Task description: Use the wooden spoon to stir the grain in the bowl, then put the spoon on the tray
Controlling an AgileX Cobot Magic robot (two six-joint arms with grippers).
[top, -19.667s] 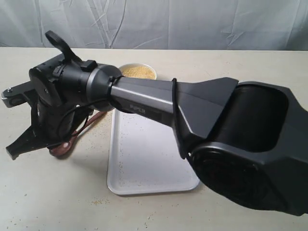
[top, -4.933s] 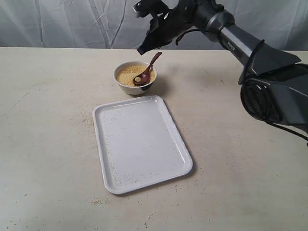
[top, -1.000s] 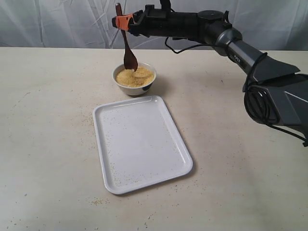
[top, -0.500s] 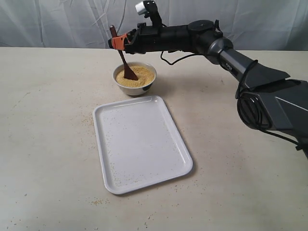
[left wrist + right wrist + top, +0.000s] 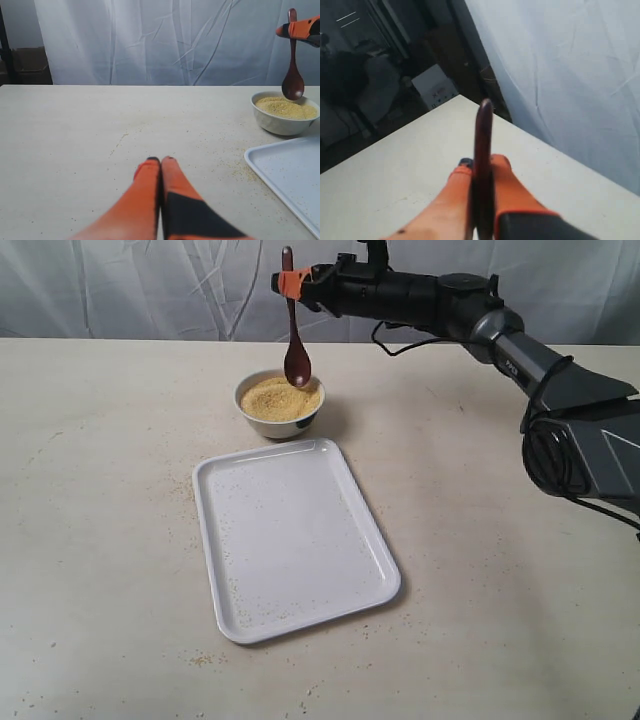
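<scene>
My right gripper [image 5: 291,282] is shut on the upper handle of the wooden spoon [image 5: 294,340], which hangs upright with its oval end just above the far right rim of the bowl [image 5: 279,416]. The grain [image 5: 281,398] fills the white bowl. The tray [image 5: 292,535] lies in front of the bowl, with loose specks on it. In the right wrist view the spoon handle [image 5: 483,150] stands between the orange fingers [image 5: 507,185]. The left wrist view shows the spoon [image 5: 292,75], the bowl [image 5: 284,120], a tray corner [image 5: 285,172], and my left gripper [image 5: 161,161] shut and empty above the table.
Loose grains lie scattered on the beige table [image 5: 100,490] around the tray and near its front edge [image 5: 205,660]. A white curtain [image 5: 150,280] hangs behind the table. The black right arm [image 5: 560,390] reaches in from the right.
The spoon has been lifted out of the grain and shifted right; it now hangs upright above the bowl's rim. The bowl and tray have stayed put.
</scene>
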